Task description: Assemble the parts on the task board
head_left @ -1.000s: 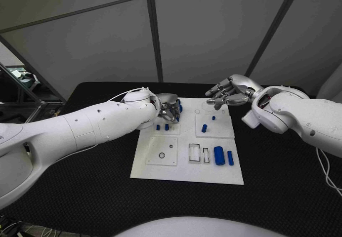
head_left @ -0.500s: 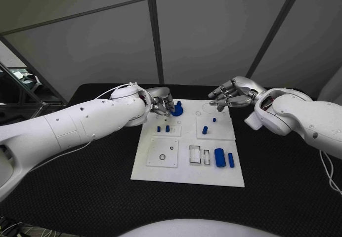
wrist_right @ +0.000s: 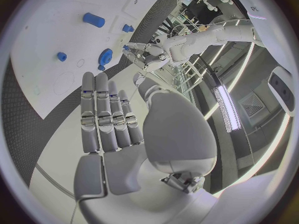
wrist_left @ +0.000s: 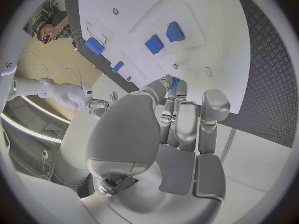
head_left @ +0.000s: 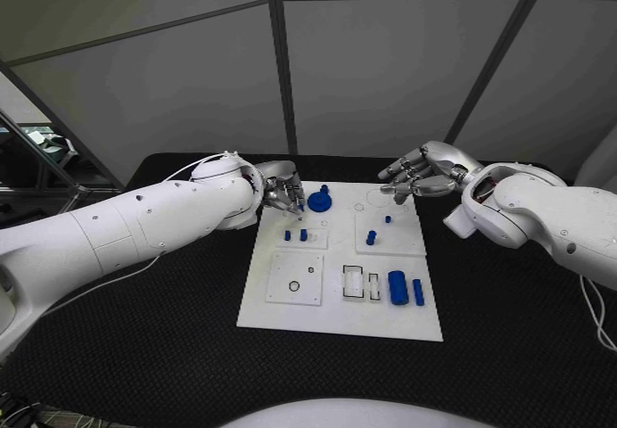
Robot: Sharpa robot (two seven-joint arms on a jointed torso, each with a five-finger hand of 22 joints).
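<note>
Board [head_left: 337,316] sits mid-frame carrying seven blue parts [head_left: 396,285]: one disc with a knob [head_left: 319,200] upper centre, four small pegs, two cylinders lower right; left hand [head_left: 283,198] pinches a small blue piece; right hand [head_left: 414,181] is released, fingers apart, empty.

My arms are smooth glossy white shells, bulbous at the joints, with small dark screw holes dotting the left forearm. A thin white cable [head_left: 206,169] loops over my left wrist (another trails below the right arm). My left hand [head_left: 281,194] and right hand [head_left: 414,176] are silver metal, segmented, with grey padded fingers [wrist_right: 99,112].
</note>
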